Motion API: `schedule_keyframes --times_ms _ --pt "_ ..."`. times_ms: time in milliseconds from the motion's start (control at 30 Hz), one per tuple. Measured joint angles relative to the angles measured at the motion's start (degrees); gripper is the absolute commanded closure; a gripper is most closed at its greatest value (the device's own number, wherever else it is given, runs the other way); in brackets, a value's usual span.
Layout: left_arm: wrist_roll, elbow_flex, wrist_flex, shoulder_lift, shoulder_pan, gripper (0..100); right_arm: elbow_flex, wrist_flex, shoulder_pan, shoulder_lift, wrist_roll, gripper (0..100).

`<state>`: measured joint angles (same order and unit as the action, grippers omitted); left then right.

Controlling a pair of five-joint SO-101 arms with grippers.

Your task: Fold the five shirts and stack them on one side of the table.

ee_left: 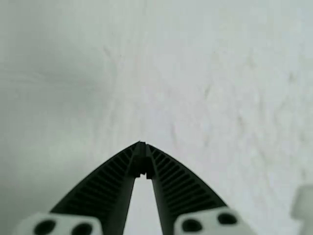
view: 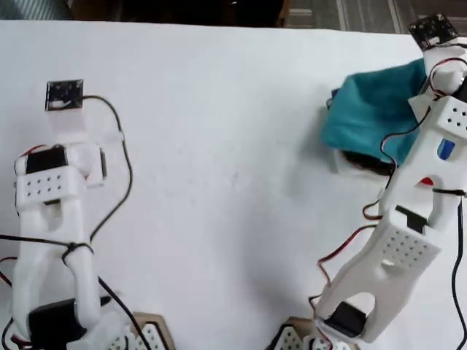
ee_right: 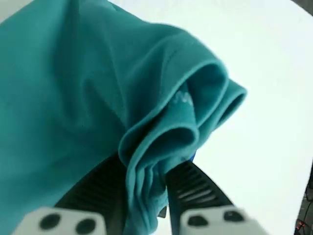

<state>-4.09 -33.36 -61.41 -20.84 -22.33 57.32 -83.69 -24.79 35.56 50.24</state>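
Observation:
A teal shirt [view: 372, 117] lies bunched at the right side of the white table [view: 219, 160], on top of darker folded fabric [view: 363, 163] that peeks out beneath it. My right gripper [ee_right: 146, 171] is shut on a gathered fold of the teal shirt [ee_right: 98, 88], and the cloth bulges out between the black fingers [ee_right: 188, 181]. The right arm [view: 430, 160] stretches over the shirt's near edge. My left gripper [ee_left: 141, 148] is shut with its tips touching, holding nothing, just above bare tabletop. The left arm [view: 47, 186] stands at the table's left side.
Cables [view: 124, 168] trail from both arms across the near part of the table. The arm bases [view: 292, 339] sit at the front edge. The table's far edge [view: 219, 26] borders a dark floor.

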Motion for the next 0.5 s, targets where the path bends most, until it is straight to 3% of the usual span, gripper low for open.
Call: schedule_keyframes --times_ms 500 --pt "0.0 0.0 0.0 0.0 0.0 97 0.0 13.9 -3.1 8.1 2.9 97.4"
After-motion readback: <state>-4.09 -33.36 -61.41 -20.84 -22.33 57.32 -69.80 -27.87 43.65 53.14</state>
